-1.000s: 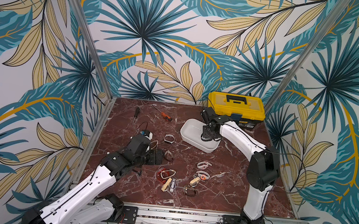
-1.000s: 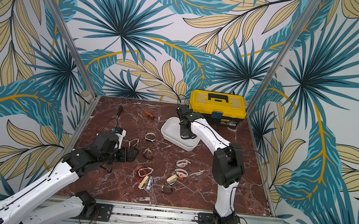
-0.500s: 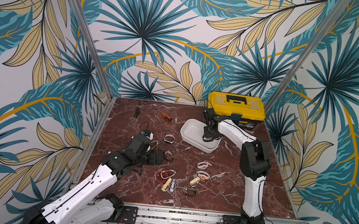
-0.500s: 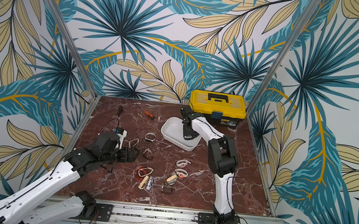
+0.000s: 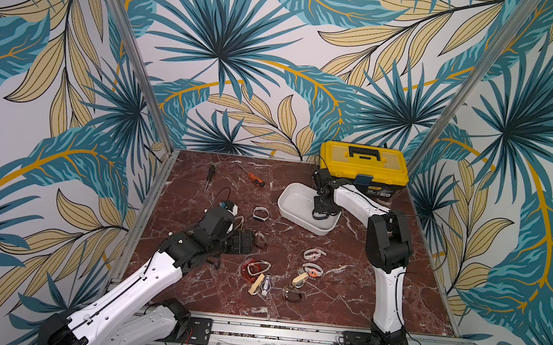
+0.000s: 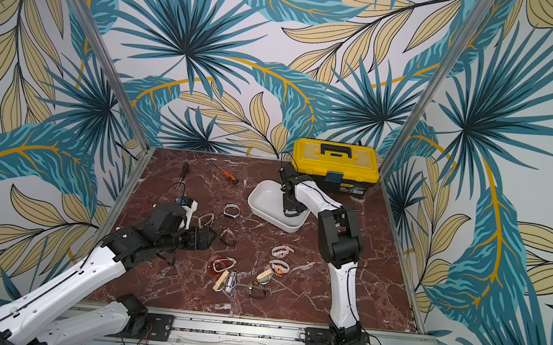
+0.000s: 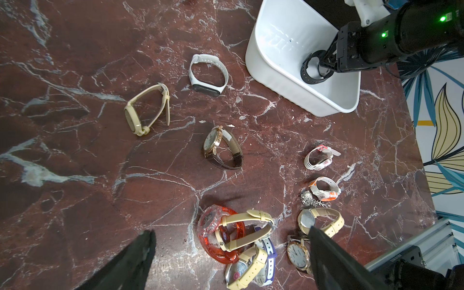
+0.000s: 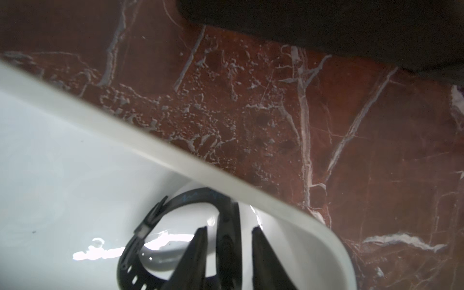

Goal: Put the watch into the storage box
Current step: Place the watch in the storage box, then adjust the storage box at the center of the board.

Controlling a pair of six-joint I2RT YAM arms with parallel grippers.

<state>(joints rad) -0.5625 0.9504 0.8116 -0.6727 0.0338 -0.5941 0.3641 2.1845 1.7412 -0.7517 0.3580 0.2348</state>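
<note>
- The right claw [image 8: 229,228] reaches down into the storage box [image 7: 273,80]. Its jaws stand apart, and a sliver of white shows on each side of the strap running between them, so nothing looks clamped.
- The black watch [image 7: 307,71] is inside the box, near one corner. In the right wrist view its perforated strap loops over the white floor, below the rim. Whether it rests fully on the floor I cannot tell.
- For this watch the drop looks as good as done. What is left is to lift the claw out without catching the strap loop.
- The left claw [image 7: 229,232] hangs wide apart and empty above the red marble surface [image 7: 75,155], over a heap of watches [image 7: 238,253].
- Outside the box lie a white-banded watch [image 7: 208,75], a beige watch [image 7: 145,110] and a brown-strapped watch [image 7: 222,148], plus several more beside the heap. If all are meant, most of the job is ahead.
</note>
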